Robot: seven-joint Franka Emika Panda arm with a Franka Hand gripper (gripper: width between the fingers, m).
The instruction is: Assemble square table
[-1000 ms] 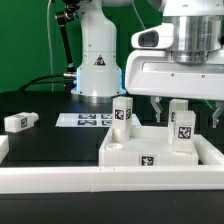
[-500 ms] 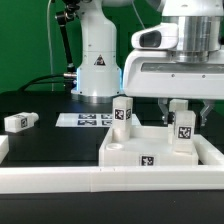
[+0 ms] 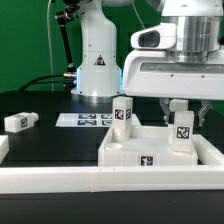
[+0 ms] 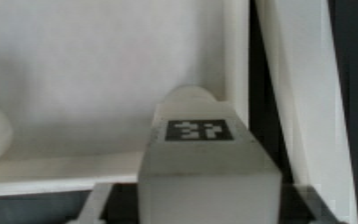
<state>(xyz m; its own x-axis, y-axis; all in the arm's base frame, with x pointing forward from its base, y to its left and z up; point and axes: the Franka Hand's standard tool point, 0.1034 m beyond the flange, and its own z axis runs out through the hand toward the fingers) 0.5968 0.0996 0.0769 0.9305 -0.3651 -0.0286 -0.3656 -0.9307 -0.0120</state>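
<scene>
The white square table top lies near the front rail, rim up. Two white tagged legs stand upright in it: one towards the exterior view's left, one towards its right. My gripper is over the right-hand leg with its fingers against the leg's upper sides, shut on it. In the wrist view this leg fills the space between the jaws, over the table top. A third leg lies loose at the far left. A fourth leg shows behind the right-hand leg.
The marker board lies flat behind the table top, in front of the robot base. The long white rail runs along the front edge. A black gap shows beside the top's rim in the wrist view.
The gripper fingers have moved inward from a wider spread and now sit against the right-hand leg. The right-hand leg and table top have moved slightly left in the exterior view.
</scene>
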